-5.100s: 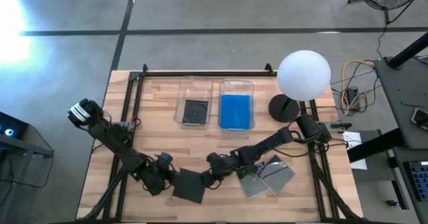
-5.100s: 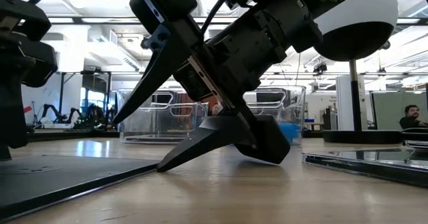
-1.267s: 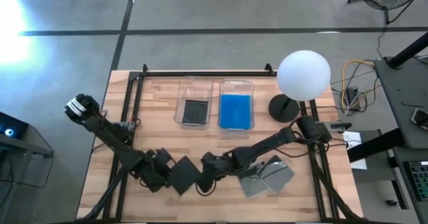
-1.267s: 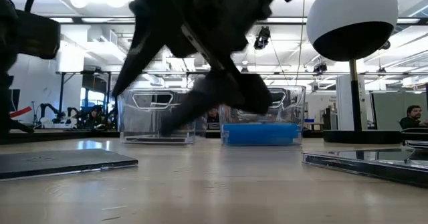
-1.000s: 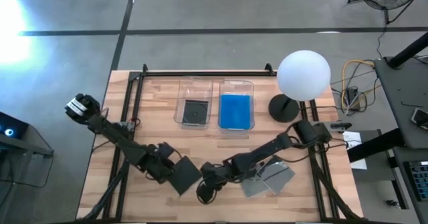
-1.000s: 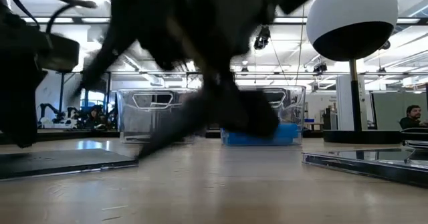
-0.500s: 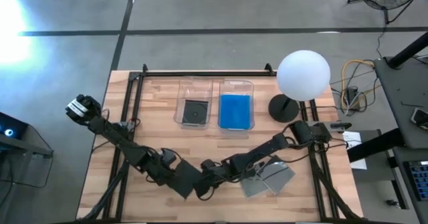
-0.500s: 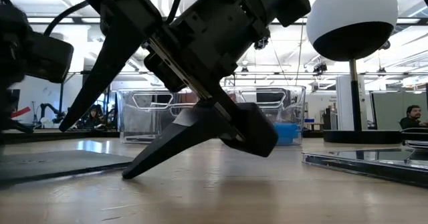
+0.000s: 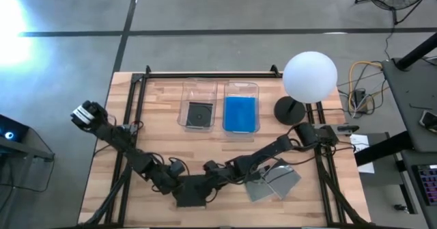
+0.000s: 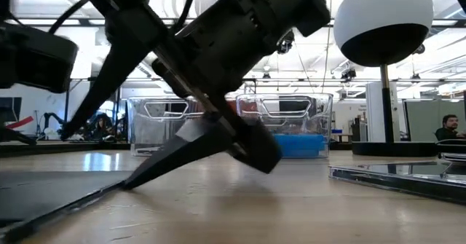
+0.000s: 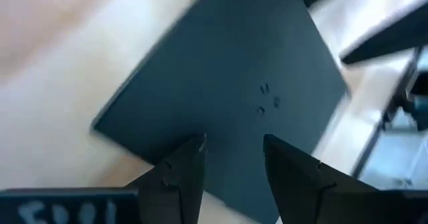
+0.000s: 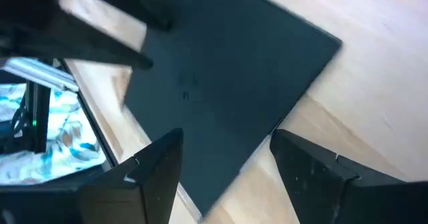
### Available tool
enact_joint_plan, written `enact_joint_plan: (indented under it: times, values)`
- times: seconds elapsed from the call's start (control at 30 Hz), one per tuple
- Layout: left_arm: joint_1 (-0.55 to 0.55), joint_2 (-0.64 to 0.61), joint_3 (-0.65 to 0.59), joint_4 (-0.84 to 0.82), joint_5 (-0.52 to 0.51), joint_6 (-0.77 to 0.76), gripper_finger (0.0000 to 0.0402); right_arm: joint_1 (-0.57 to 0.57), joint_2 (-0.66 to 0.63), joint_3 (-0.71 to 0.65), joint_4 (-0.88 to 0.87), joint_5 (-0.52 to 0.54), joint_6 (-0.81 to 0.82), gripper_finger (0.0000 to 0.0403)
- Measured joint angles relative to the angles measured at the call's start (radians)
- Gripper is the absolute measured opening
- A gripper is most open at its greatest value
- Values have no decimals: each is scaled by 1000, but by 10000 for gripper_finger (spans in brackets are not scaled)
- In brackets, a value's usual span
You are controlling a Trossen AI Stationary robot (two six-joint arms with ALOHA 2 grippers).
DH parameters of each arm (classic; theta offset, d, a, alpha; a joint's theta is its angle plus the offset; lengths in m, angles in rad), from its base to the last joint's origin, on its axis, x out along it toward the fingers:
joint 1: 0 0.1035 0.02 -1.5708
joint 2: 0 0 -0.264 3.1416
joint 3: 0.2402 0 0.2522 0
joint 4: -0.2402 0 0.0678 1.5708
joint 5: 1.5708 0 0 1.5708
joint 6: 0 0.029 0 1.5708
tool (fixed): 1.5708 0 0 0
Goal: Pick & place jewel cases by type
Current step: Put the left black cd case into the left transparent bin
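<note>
1. A dark jewel case (image 9: 192, 191) lay flat on the wooden table (image 9: 157, 137) near its front edge, between the two arms.
2. The left gripper (image 9: 176, 182) sat at that case's left side; in the left wrist view its fingers (image 11: 179, 170) stood spread, with the case (image 11: 227, 97) just past their tips and nothing pinched between them.
3. The right gripper (image 9: 209, 180) was at the case's right side. In the right wrist view its fingers (image 12: 154, 167) were spread wide over the case (image 12: 227, 97), not pinching it.
4. In the low view a dark finger (image 10: 189, 153) slanted down to the table, and the near case (image 10: 51, 189) showed as a thin dark slab at the left.
5. Two grey cases (image 9: 273, 180) lay overlapping on the table, right of the right gripper.
6. At the back, the left clear bin (image 9: 199, 87) held a black case (image 9: 199, 113), and the right clear bin (image 9: 241, 87) held a blue case (image 9: 240, 113).
7. A white globe lamp (image 9: 309, 76) stood right of the bins.
</note>
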Motion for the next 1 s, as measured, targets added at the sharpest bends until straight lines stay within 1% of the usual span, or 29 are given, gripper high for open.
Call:
enact_joint_plan:
  times: [0.1, 0.2, 0.33, 0.43, 0.57, 0.63, 0.73, 0.9, 0.93, 1.0]
  values:
    - [-10, 14, 0, 13, 31, 4, 135, -2, 5, -1, 61, 13, -34, 228]
    - [-14, 2, 1, 19, 43, 10, 135, -7, 6, 3, 76, 29, -46, 229]
    - [-18, -36, -3, 6, 14, 39, 135, -10, 6, 5, 117, 23, -89, 229]
    - [-23, -68, -3, 8, -25, 59, 135, -5, -4, 8, 181, -29, -130, 228]
    - [-29, -84, -4, -3, -28, 77, 135, -4, -9, 10, 303, -102, -167, 228]
    - [-31, -94, -2, -8, -27, 86, 135, -5, -10, 10, 330, -106, -174, 228]
    - [-35, -115, 24, -112, -25, 101, 135, -5, -10, 10, 324, -106, -173, 228]
    - [-64, -169, 135, -521, -24, 90, 135, -2, -10, 10, 200, -106, -83, 228]
    - [-78, -174, 151, -574, -8, 77, 135, -3, -10, 10, 171, -116, -68, 228]
    - [-107, -176, 160, -608, 51, 47, 135, 0, -10, 10, 133, -148, -56, 228]
